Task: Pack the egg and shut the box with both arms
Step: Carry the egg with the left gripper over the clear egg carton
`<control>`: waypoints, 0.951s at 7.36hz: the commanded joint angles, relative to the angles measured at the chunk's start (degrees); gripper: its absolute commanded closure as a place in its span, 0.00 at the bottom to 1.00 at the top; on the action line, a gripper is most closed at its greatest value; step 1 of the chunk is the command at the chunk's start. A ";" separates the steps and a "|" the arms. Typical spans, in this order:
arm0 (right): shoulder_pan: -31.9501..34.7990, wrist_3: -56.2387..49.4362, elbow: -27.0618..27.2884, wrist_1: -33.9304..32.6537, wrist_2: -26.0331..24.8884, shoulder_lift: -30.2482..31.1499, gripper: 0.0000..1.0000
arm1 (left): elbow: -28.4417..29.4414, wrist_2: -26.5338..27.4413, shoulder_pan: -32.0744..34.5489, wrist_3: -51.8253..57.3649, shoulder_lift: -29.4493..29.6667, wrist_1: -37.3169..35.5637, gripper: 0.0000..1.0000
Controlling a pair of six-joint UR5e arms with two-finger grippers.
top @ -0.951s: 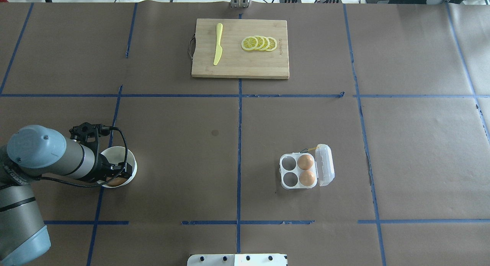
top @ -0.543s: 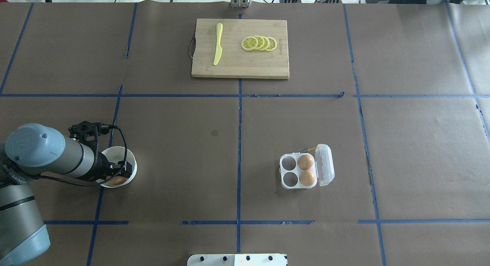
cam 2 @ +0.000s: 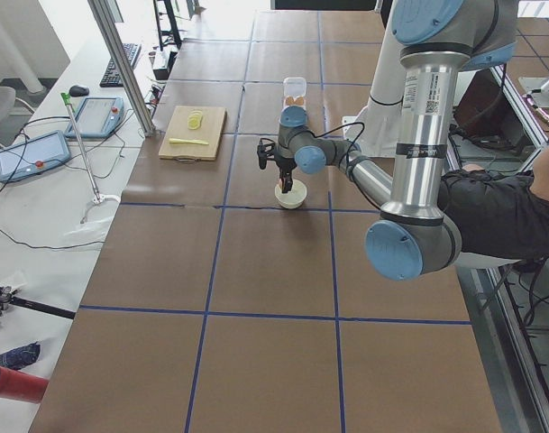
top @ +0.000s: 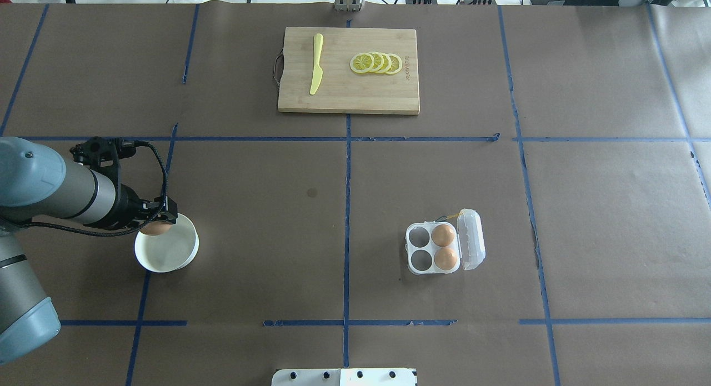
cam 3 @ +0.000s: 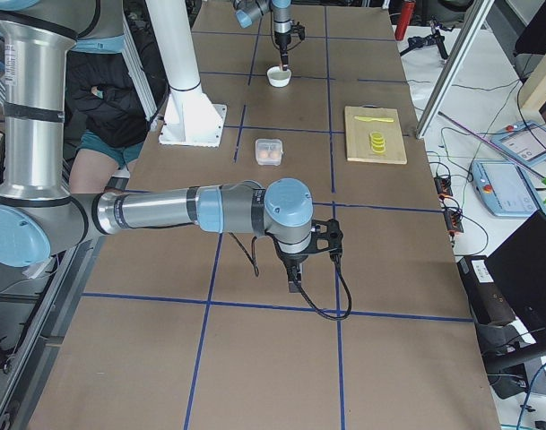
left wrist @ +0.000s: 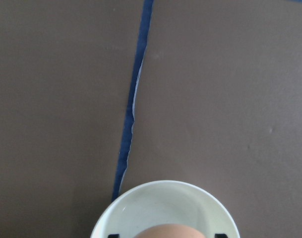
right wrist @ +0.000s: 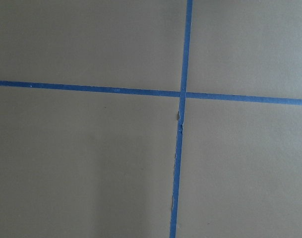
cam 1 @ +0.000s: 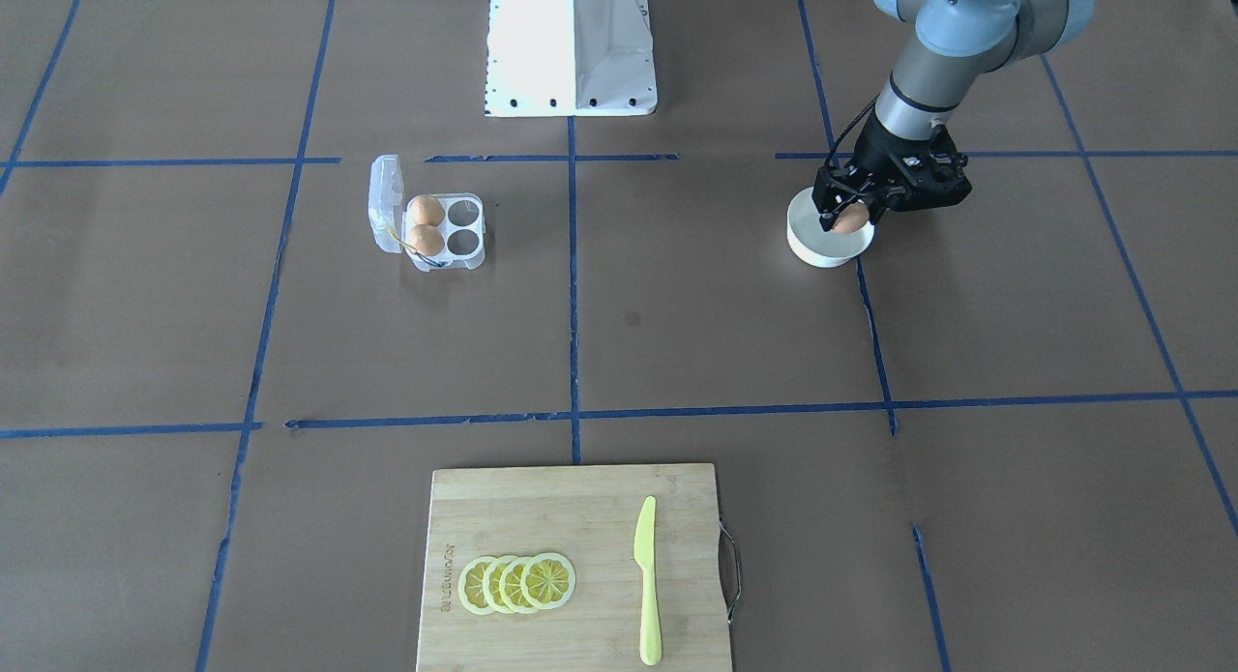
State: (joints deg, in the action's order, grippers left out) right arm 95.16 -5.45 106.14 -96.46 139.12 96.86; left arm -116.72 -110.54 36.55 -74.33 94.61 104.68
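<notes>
My left gripper (top: pixel 157 226) is shut on an orange-brown egg (top: pixel 155 229) and holds it just above the far rim of the round white bowl (top: pixel 166 251). The front view shows the same egg (cam 1: pixel 849 221) in the gripper over the bowl (cam 1: pixel 822 248). In the left wrist view the egg (left wrist: pixel 168 231) sits at the bottom edge over the bowl (left wrist: pixel 141 208). The clear carton (top: pixel 433 247) lies open at centre right, lid (top: pixel 471 239) folded right, with two eggs (top: pixel 442 235) in its right cells; its left cells are empty. My right gripper (cam 3: pixel 295 285) shows only in the exterior right view, over bare paper; I cannot tell its state.
A wooden cutting board (top: pixel 347 91) at the table's far middle carries a yellow knife (top: pixel 316 64) and lemon slices (top: pixel 376 63). The white base block (top: pixel 344 376) is at the near edge. Blue tape lines cross the brown paper between bowl and carton.
My left gripper has risen out of the bowl with the egg and shifted toward the far left. The bowl now shows empty. The carton has not moved.
</notes>
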 commanded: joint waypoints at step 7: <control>0.03 0.00 2.23 0.13 0.10 -0.27 0.00 | 16.22 -0.03 -7.01 -24.02 24.92 29.01 1.00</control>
State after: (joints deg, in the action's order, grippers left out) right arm 95.17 -5.52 108.57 -96.32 139.09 96.23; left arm -104.60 -110.61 30.88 -97.04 118.65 123.48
